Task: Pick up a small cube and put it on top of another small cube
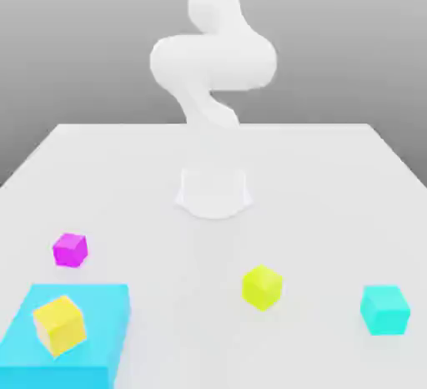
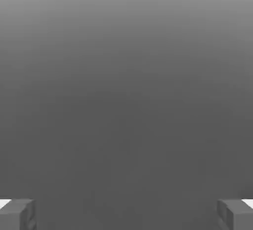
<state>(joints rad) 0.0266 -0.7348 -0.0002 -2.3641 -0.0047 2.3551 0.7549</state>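
Four small cubes and one large flat block lay on the white desk (image 1: 334,179). The small lime cube (image 1: 262,286) sat near the middle of the near half, resting on the desk with nothing touching it. The small cyan cube (image 1: 384,310) stood well apart from it, toward the exterior view's right and slightly nearer. At the exterior view's left, a golden-yellow cube (image 1: 59,324) rested tilted on top of the large cyan block (image 1: 100,329), and a magenta cube (image 1: 70,250) sat just beyond that block on the desk. The white arm (image 1: 213,62) rose from its base at the far middle. The tool (image 2: 126,214) stood wide, its two grey fingertips (image 2: 17,214) far apart with nothing between them.
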